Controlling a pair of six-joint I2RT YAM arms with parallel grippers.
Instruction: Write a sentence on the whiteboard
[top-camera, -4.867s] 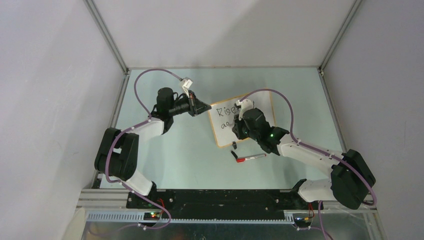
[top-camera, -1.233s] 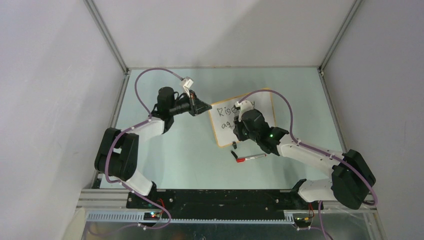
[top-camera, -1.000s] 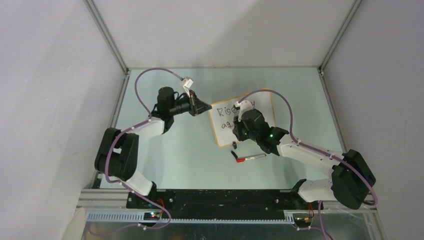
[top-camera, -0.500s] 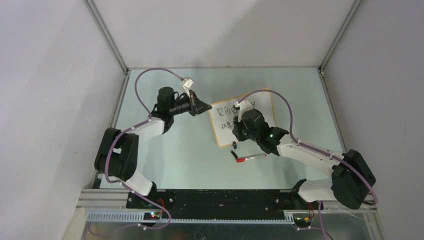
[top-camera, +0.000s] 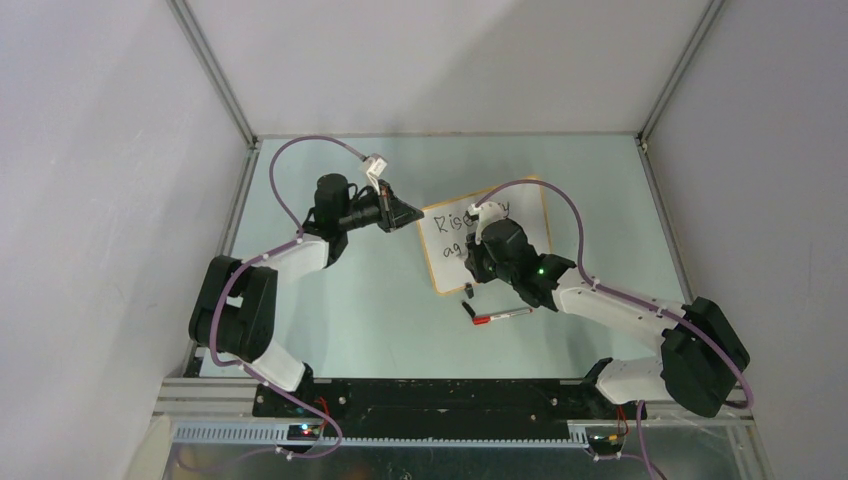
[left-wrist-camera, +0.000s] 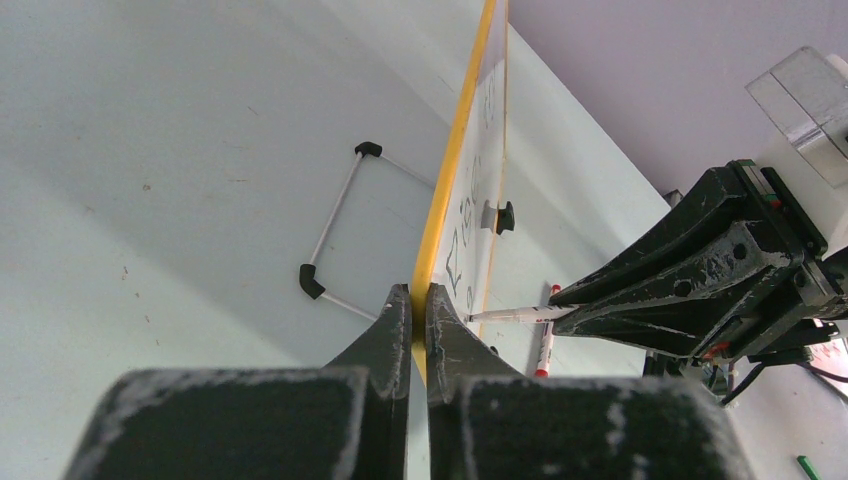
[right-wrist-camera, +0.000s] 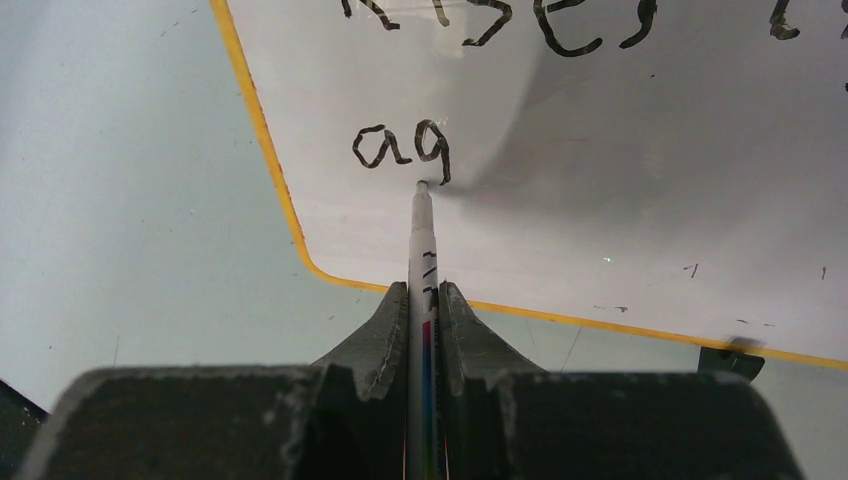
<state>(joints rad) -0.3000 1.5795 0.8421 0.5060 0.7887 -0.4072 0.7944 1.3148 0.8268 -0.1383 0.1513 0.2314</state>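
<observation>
The whiteboard (top-camera: 533, 222) lies roughly midway between the tabletop's (top-camera: 330, 310) left and right edges, somewhat nearer the far edge, turned at a slant. The left claw (top-camera: 410, 215) is clenched on the board's yellow-framed left rim (left-wrist-camera: 440, 200), its fingertips pinching the thin edge. The right claw (top-camera: 473, 268) hangs over the board's middle, clamped on a white-barrelled marker (right-wrist-camera: 422, 230) whose tip meets the surface just under the tail of the "g". Of the sentence (right-wrist-camera: 400, 148), the right wrist view shows "ag" on the lower line and part of the upper line cut off by the top of the picture. From above, the right claw and its wrist cover part of the board, so only the starts of both lines and the upper line's final "y" show. A black clip foot (top-camera: 468, 292) sits on the board's near edge. Just beyond it, toward the tabletop's near edge, a red-capped marker (top-camera: 500, 316) lies loose, apart from the board. The left wrist view shows a thin white wire bracket with black corner caps (left-wrist-camera: 335, 225) on the tabletop beside the gripped rim. Purple cables (top-camera: 300, 160) loop above both arms.
</observation>
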